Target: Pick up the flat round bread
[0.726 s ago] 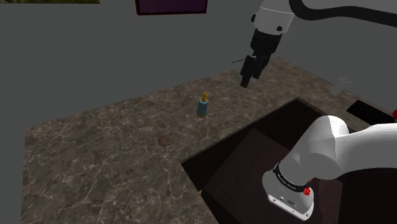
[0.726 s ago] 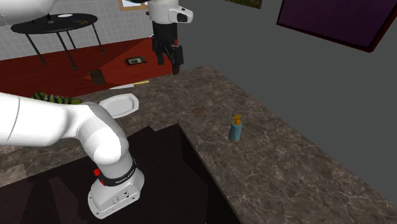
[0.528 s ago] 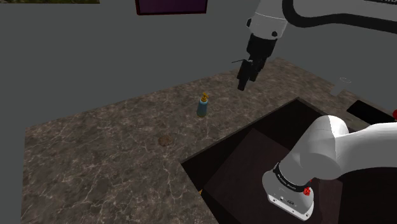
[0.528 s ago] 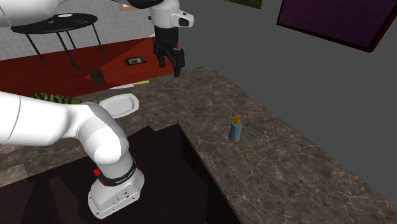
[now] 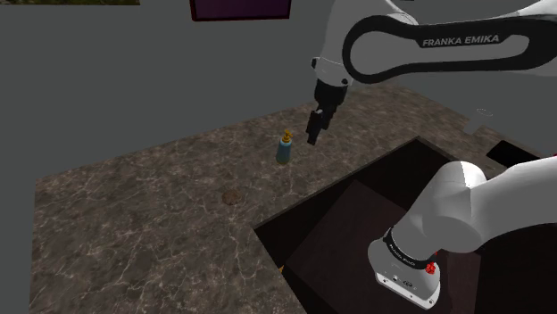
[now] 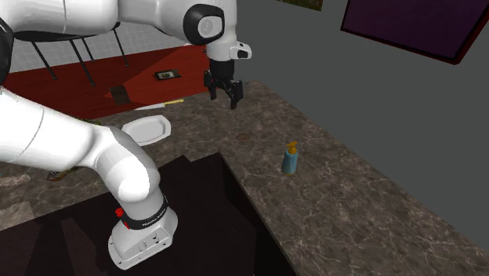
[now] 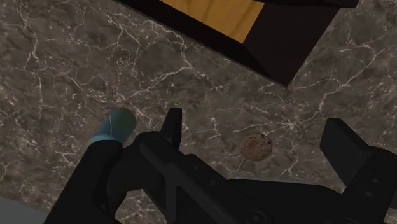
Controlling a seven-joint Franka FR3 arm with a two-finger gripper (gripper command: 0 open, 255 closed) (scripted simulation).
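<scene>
I'm approaching: my hand hangs released, empty, off to the side of the blue bottle. The flat round bread lies on the desk near that bottle; next I should descend squarely over it.

The arm has glossy white rounded shells with dark joints. Pale "FRANKA EMIKA" lettering runs along one link's dark inset. A red dot sits at 3 o'clock on the dark-ringed lower joint. The two-finger gripper is all black.

A dark, white-veined stone countertop carries a small blue bottle with a yellow cap; near that bottle lies a flat round speckled brown bread.
</scene>
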